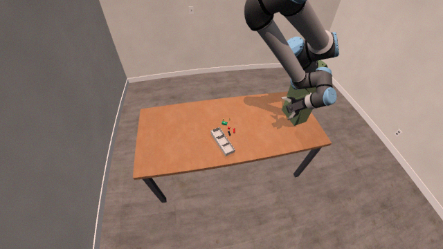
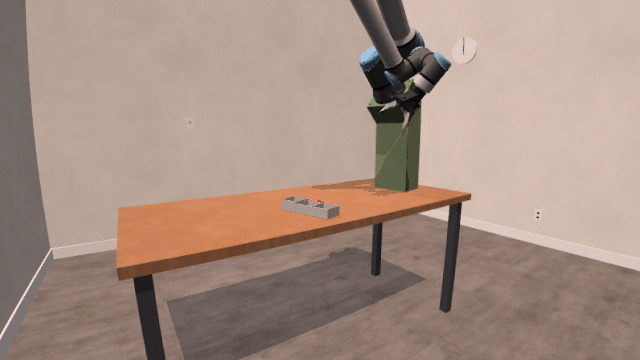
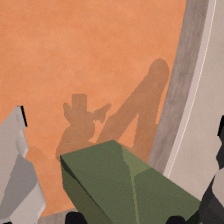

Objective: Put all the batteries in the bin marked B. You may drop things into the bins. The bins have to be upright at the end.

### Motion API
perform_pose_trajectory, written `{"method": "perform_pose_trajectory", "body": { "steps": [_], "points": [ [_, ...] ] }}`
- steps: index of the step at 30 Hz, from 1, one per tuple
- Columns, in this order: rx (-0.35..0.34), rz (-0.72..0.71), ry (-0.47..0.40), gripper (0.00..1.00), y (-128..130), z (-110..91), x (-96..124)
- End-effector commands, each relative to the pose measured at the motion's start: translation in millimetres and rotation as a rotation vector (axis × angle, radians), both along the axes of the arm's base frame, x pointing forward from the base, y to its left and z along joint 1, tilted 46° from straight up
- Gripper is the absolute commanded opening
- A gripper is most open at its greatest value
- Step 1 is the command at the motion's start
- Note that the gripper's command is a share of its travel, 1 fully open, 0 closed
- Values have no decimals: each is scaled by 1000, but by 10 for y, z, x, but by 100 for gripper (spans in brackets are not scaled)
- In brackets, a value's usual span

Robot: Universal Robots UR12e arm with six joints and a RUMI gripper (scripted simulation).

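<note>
Small items (image 1: 224, 123) lie beside the three-part bin row (image 1: 223, 142) (image 2: 310, 208) on the table (image 1: 173, 138) (image 2: 200, 225) (image 3: 75, 50).

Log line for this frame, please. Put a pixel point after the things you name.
gripper (image 1: 286, 108) (image 2: 393, 120) (image 3: 123, 112): open, nothing held | three-compartment bin row (image 1: 232, 151) (image 2: 309, 210): upright on table (image 1: 173, 138) (image 2: 200, 225) (image 3: 50, 50) | small items: beside it, ungrasped | B label: unreadable
</note>
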State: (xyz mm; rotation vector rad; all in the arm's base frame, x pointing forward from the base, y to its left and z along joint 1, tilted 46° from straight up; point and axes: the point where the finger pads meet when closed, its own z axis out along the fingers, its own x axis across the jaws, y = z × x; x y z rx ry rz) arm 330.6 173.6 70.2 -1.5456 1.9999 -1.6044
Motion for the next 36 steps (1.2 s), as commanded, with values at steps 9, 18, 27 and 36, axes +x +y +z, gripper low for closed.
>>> {"method": "perform_pose_trajectory", "body": {
  "steps": [9, 18, 27, 36],
  "points": [
    [0, 0, 0, 100, 0, 1, -2],
    [0, 0, 0, 4, -1, -56, 58],
    [0, 0, 0, 4, -22, -574, 598],
    [0, 0, 0, 4, -38, -977, 1019]
  ]
}}
